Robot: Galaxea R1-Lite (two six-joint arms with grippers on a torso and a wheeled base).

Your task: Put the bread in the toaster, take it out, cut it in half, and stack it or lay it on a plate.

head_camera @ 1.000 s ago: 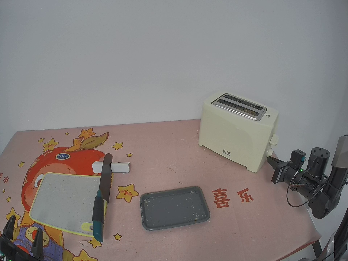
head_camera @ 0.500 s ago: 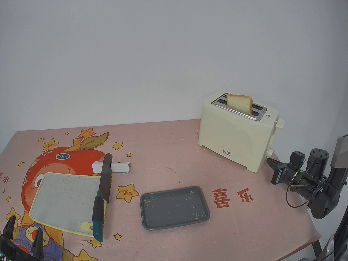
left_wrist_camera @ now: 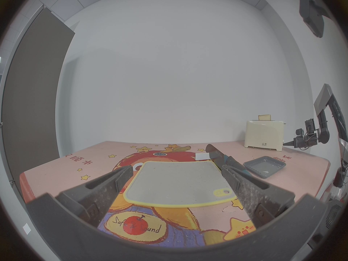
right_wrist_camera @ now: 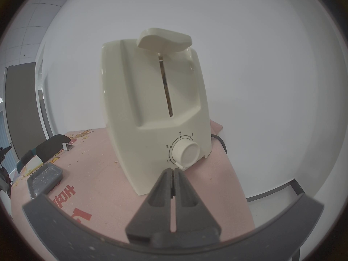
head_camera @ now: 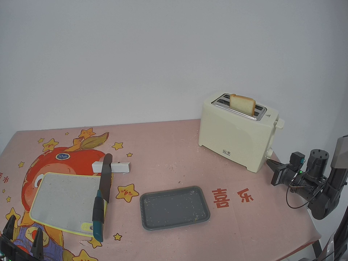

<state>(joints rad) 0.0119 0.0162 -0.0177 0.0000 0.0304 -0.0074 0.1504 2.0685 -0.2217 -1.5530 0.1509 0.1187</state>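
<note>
Pink printed table before a white wall, with the bread standing in the toaster.

The bread is held upright in a slot, its upper part being exposed. The right gripper, fingers pressed together and empty, is found near the toaster's end at 4 o'clock. The grey plate is placed at 7 o'clock of the toaster. The knife and cutting board are at 9 o'clock of the plate. The left gripper is held spread apart by the board's near edge.
</note>
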